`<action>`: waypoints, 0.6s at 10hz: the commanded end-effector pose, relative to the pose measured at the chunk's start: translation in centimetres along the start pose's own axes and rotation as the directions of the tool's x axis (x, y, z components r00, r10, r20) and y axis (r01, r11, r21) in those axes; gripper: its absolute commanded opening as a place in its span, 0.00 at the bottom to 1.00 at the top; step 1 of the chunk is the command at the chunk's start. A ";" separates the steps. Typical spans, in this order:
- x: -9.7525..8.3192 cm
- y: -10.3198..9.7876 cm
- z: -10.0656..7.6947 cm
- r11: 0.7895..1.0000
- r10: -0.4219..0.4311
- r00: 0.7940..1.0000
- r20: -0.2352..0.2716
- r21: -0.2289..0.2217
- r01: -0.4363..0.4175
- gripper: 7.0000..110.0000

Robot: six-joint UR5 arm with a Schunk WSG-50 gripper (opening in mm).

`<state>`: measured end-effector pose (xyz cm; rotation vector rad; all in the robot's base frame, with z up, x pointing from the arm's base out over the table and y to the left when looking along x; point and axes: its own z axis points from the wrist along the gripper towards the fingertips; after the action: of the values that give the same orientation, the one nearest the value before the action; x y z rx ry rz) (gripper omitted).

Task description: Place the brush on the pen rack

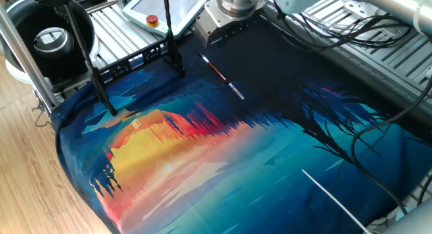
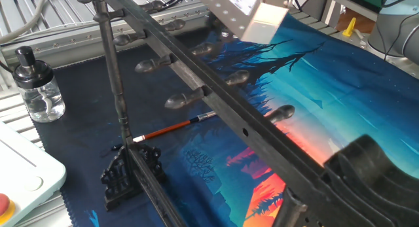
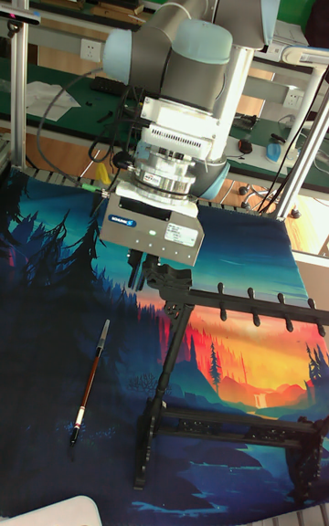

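Your thin reddish-brown and black brush with the silvery end (image 1: 221, 75) lies flat on the dark part of the painted sunset cloth covering the surface (image 1: 223, 173), just beside the black notched pen rack (image 3: 233, 371). The hand (image 3: 143, 268) hangs above (whether its fingers are apart or together, you cannot tell).

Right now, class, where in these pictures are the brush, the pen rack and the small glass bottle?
brush (image 1: 221, 76): one fixed view, middle of its shaft.
pen rack (image 1: 131, 61): one fixed view, its low toothed bar.
glass bottle (image 2: 40, 97): the other fixed view, its clear body.
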<state>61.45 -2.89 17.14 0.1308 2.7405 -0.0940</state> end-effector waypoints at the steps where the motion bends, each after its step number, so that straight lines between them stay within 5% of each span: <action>1: -0.7 2.5 -0.3 0.994 0.021 0.999 0.028 -0.106 -0.018 0.00; 2: -0.3 2.9 -0.3 0.992 -0.016 1.000 0.015 -0.122 0.018 0.00; 3: 0.3 1.6 0.3 0.997 -0.040 0.999 -0.013 -0.074 0.039 0.00; 4: 1.1 0.3 3.8 0.996 -0.065 0.997 -0.051 -0.057 0.062 0.00; 5: 1.1 0.0 8.0 0.992 -0.082 0.996 -0.047 -0.100 0.077 0.00; 6: 0.3 -0.1 10.9 0.987 -0.100 0.995 -0.012 -0.127 0.098 0.15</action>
<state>62.97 -2.66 12.62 0.0264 2.7695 -0.0075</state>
